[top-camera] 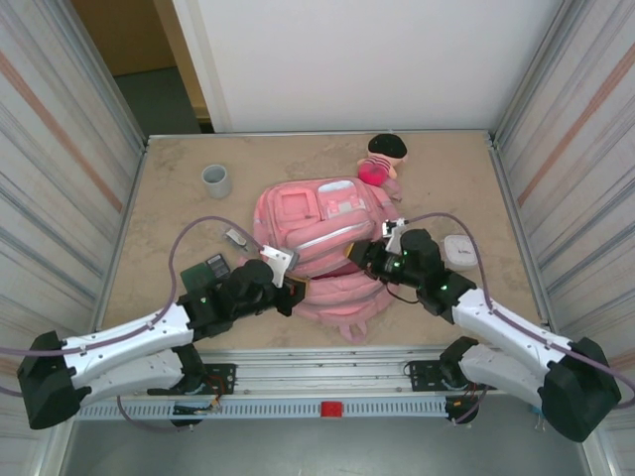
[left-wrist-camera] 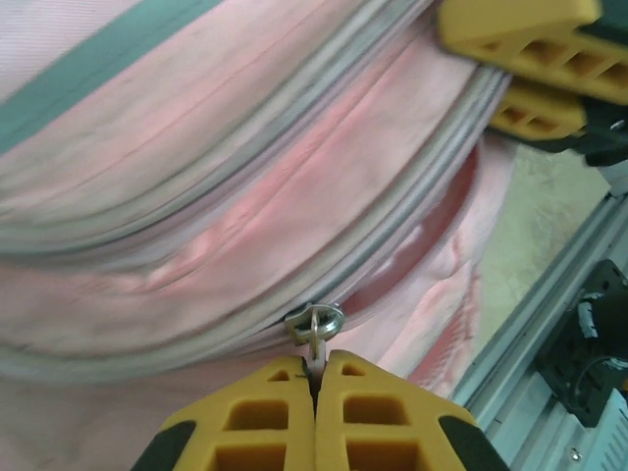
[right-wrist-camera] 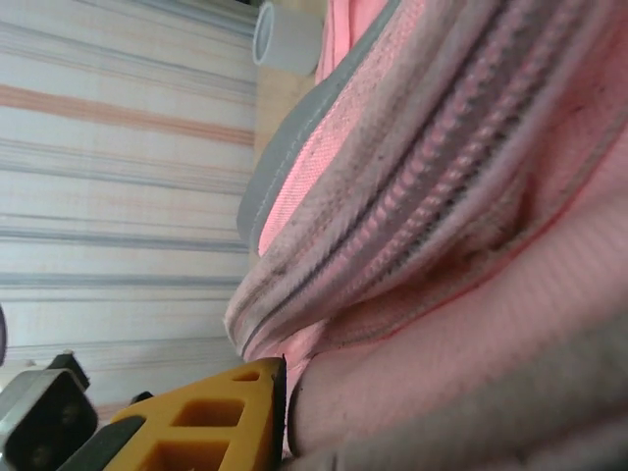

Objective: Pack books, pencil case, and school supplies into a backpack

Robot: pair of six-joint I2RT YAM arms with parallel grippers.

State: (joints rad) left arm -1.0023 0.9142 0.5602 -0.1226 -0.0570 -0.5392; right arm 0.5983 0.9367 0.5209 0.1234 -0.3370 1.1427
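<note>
Near the table's (top-camera: 179, 178) middle, the left gripper (left-wrist-camera: 316, 363) is clenching the soft, sagging backpack's (top-camera: 317, 228) zipper pull (left-wrist-camera: 315, 326), judged the best handhold; the right gripper's (top-camera: 361, 254) grip is proving unreadable.

Pink backpack (top-camera: 322, 233) lies flat, centred, front pockets up — thin dark book (top-camera: 212, 266) lies near its left side

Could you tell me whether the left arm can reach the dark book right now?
Probably not yet: the left gripper is shut on the zipper pull of the backpack, though the book lies uncovered close beside that arm.
</note>
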